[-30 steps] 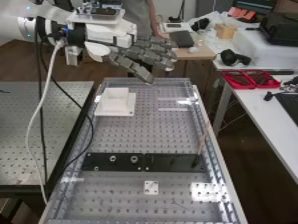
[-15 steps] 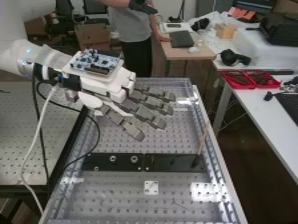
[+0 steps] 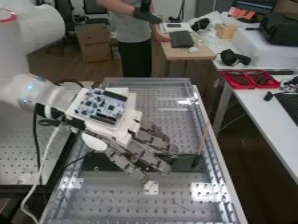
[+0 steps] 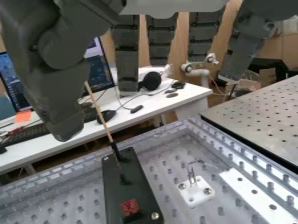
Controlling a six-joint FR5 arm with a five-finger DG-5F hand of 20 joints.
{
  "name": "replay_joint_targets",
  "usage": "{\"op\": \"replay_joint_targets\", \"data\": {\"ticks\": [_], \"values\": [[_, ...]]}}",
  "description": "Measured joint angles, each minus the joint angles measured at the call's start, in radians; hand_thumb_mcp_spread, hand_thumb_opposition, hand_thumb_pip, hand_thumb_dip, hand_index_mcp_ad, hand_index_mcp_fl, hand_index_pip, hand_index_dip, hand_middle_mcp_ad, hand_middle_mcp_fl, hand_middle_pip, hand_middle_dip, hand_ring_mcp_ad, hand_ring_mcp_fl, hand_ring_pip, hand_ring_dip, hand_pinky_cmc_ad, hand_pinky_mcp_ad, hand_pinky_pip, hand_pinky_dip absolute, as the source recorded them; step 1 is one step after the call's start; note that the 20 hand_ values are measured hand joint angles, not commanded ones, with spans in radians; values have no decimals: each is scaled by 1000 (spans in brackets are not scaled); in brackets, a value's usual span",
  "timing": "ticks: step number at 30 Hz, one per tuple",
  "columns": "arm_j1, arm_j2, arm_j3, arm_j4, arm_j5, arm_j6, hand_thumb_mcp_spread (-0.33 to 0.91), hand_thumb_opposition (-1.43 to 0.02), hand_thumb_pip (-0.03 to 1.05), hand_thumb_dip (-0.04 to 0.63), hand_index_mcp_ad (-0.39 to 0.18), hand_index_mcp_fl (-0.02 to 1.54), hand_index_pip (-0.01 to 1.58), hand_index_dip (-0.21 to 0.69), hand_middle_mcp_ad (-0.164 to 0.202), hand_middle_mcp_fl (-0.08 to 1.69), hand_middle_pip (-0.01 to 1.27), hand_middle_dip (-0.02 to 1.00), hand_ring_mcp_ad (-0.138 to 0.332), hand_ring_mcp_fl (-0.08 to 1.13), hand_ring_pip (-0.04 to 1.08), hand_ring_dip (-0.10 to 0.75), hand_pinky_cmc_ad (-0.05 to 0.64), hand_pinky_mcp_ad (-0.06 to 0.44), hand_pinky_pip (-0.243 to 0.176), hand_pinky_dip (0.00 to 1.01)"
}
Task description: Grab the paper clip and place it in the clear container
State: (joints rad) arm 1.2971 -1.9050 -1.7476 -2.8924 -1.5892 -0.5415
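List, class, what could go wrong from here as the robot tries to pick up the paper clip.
The paper clip looks like thin wire standing on a small white block; the much thicker fingers could knock it over or close without catching it.

A slender rod stands up from the black plate near the hand, so a sideways sweep might strike it.

The white cable hangs loosely below the arm and could snag.
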Motion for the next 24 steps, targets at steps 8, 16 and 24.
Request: {"op": "replay_joint_targets", "data": {"ticks": [8,16,24], "values": [[-75,-98,86,-7,-111,-7,298,-775,641,222,-87,220,894,16,44,5,141,140,164,0,93,87,374,316,-80,450],[-123,-167,140,10,-196,-18,319,-787,667,234,-101,155,1203,12,40,12,141,141,162,-3,96,87,374,316,-80,450],[-159,-236,199,14,-259,-13,330,-787,689,253,-103,42,1398,115,44,47,141,159,164,-3,93,87,374,316,-77,447]]}}
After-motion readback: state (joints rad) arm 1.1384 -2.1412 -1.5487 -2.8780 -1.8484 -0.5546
